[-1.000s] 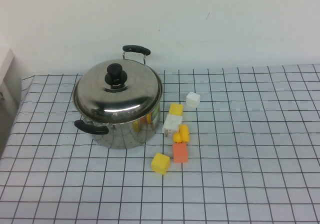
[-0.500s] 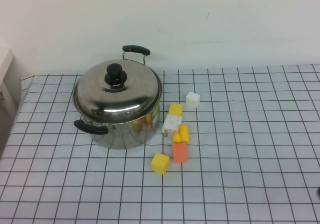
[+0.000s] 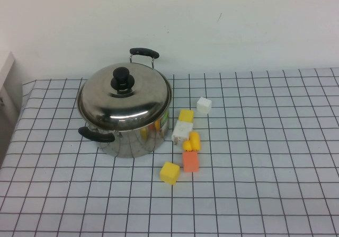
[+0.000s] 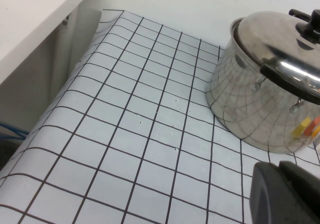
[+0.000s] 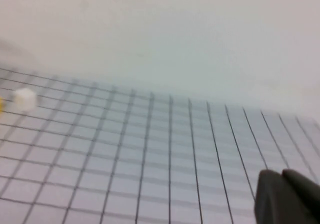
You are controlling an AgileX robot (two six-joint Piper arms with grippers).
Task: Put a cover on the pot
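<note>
The shiny steel pot (image 3: 130, 140) with two black loop handles stands at the back left of the checked cloth. The domed steel lid (image 3: 132, 102) with its black knob (image 3: 121, 79) sits on top of it, tilted slightly. In the left wrist view the pot (image 4: 250, 108) and lid (image 4: 277, 38) are a short way ahead of my left gripper (image 4: 279, 170), which is shut and empty over the cloth. My right gripper (image 5: 281, 176) is shut and empty, far from the pot. Neither gripper shows in the high view.
Several small blocks lie just right of the pot: two white ones, an orange one (image 3: 190, 161) and several yellow ones (image 3: 170, 173). The cloth's left edge (image 3: 21, 115) drops off beside a white shelf (image 4: 30, 18).
A dark tip that showed at the high view's lower right edge half a second ago is gone. The pot, lid and blocks have not moved.
</note>
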